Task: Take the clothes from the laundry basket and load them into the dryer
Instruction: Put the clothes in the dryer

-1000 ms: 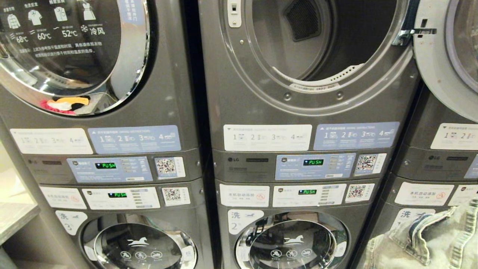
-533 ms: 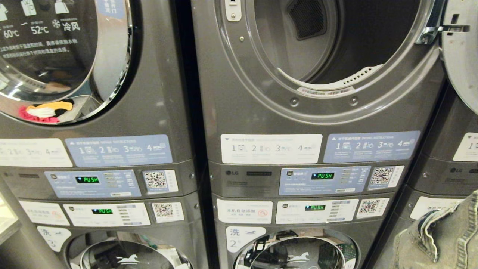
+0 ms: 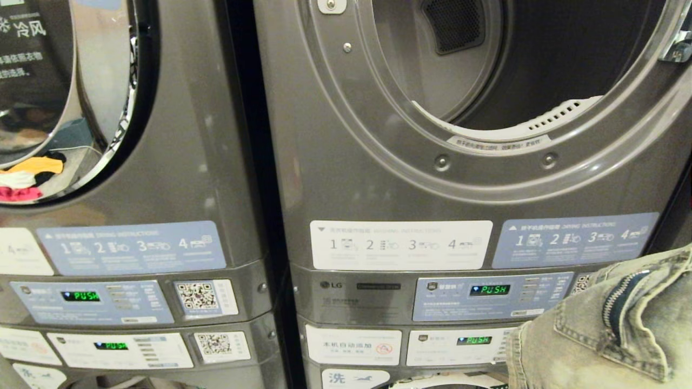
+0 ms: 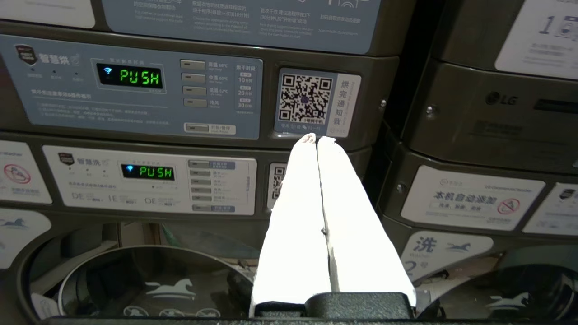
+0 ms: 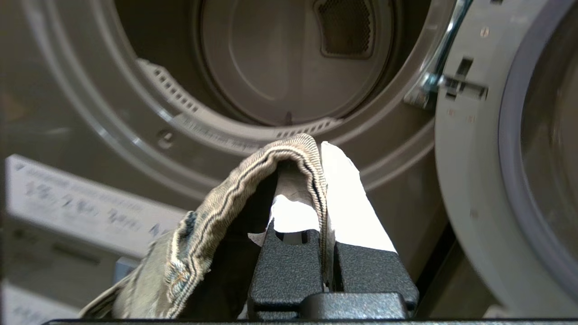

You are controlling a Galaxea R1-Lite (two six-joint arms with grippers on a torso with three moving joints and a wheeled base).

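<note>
Two grey stacked laundry machines (image 3: 432, 302) fill the room; right end effector (image 5: 316, 153) pinches denim (image 3: 611, 335).

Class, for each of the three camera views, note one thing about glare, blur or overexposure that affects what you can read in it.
Head view: ceiling lights glare off the neighbouring machine's chrome-ringed round door, which reflects the room. Left wrist view: the left gripper is blown out to flat white, though the green PUSH display reads sharply. Right wrist view: the white instruction label is blurred unreadable, while the faded denim garment stays crisp.
</note>
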